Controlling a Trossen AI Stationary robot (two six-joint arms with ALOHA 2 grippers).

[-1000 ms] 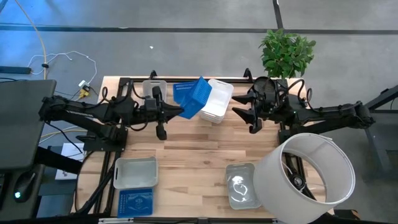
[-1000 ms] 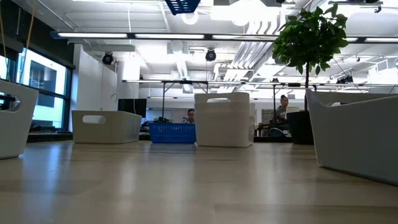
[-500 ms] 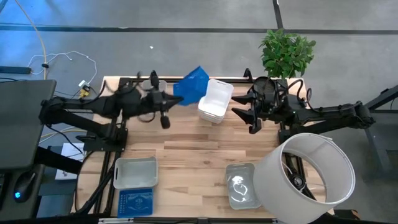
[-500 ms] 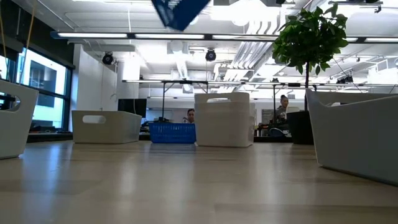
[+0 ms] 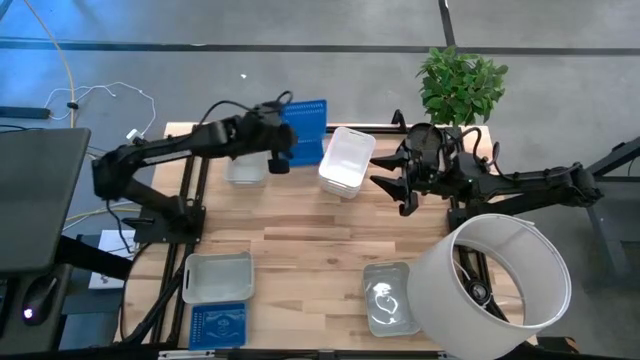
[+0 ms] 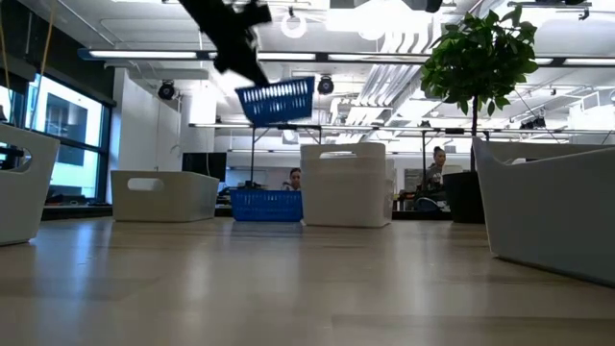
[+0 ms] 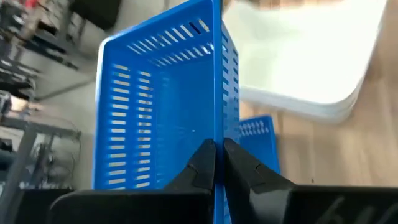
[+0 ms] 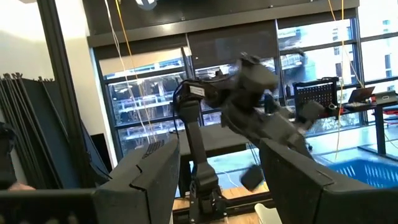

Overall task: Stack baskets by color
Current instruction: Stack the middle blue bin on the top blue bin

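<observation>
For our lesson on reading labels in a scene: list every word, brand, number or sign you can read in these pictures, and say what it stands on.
No readable text in any view.
The blue basket held by the left gripper shows only slots, no label.
White baskets: plain.
Large white cylinder: plain.
Right gripper: no marking readable.

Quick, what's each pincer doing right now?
Left pincer: shut on a blue basket, lifted.
Right pincer: open, empty.

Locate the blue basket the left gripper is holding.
High view: the blue basket hangs in the left gripper at the table's far edge, left of the white baskets.
</observation>
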